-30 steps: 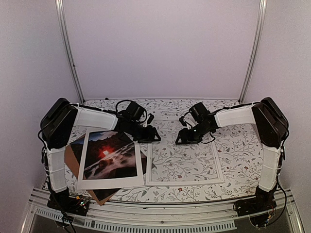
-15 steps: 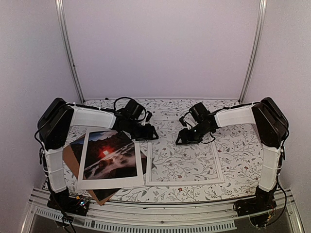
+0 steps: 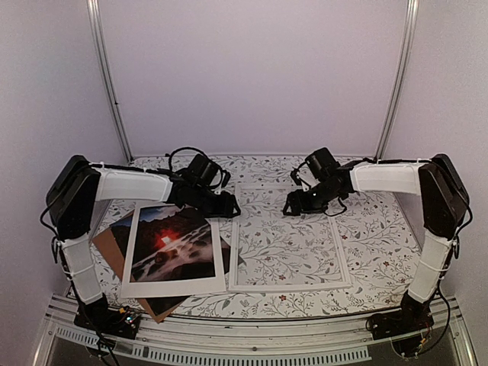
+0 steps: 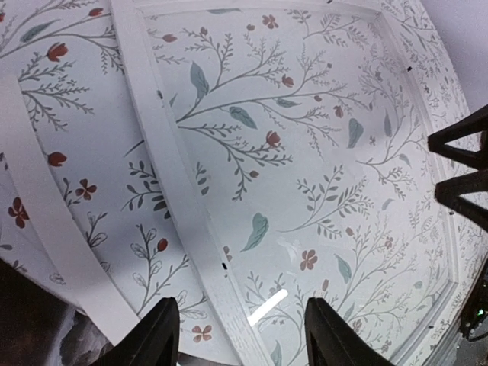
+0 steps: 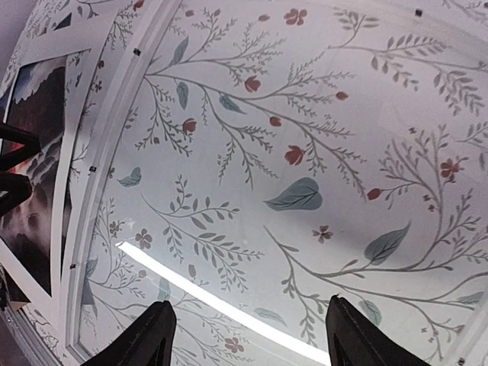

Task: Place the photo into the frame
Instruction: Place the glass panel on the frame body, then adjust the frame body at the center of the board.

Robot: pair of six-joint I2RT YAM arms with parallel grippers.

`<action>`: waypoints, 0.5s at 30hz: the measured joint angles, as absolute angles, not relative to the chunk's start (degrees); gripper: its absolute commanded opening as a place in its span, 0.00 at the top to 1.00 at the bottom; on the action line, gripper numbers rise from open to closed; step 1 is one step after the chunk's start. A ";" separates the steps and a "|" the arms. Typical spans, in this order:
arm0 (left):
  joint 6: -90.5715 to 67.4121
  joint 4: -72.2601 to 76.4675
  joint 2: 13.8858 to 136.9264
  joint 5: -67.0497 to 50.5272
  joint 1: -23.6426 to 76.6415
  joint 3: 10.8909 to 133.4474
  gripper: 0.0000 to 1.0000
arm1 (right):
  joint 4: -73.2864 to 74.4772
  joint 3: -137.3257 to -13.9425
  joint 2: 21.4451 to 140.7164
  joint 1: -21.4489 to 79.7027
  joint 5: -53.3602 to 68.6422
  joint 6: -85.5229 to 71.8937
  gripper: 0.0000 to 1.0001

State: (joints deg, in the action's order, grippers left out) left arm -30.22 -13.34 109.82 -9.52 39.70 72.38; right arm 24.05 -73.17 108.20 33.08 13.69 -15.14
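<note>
1. The photo (image 3: 174,242) is lying flat just left of the frame (image 3: 233,259), under a white mat (image 3: 130,263). It is probably thin, light, floppy and easily creased, so taking an exposed edge seems best.
2. It is showing dark clouds, misty water and a red-orange glow.
3. Over the frame's far end, left claw (image 3: 229,207) and right claw (image 3: 291,207) are hovering, both gaping wide and empty.

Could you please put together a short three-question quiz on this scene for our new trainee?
1. True or false: the dark landscape photo with the red-orange glow already lies inside the white rectangular picture frame.
2. The frame lies: A) under the photo; B) beside the photo, on the robot's right; C) on top of the photo.
3. Fill in: the left gripper and right gripper are both ____ and empty.
Key: 1 false; 2 B; 3 open.
</note>
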 measured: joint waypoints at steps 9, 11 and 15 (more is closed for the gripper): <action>-27.33 -18.09 98.52 -2.26 39.59 67.81 0.22 | 27.59 -70.81 98.85 24.67 4.71 -14.06 0.16; -26.57 -19.70 95.81 -0.05 39.29 67.29 0.21 | 28.49 -69.58 98.04 22.52 2.96 -13.87 0.16; -25.47 -22.94 90.11 3.64 38.26 64.95 0.15 | 30.59 -67.31 97.73 20.21 -0.32 -13.32 0.16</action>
State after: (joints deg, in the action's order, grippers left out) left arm -25.47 -22.94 90.11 3.64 38.26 64.95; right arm 30.59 -67.31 97.73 20.21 -0.32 -13.32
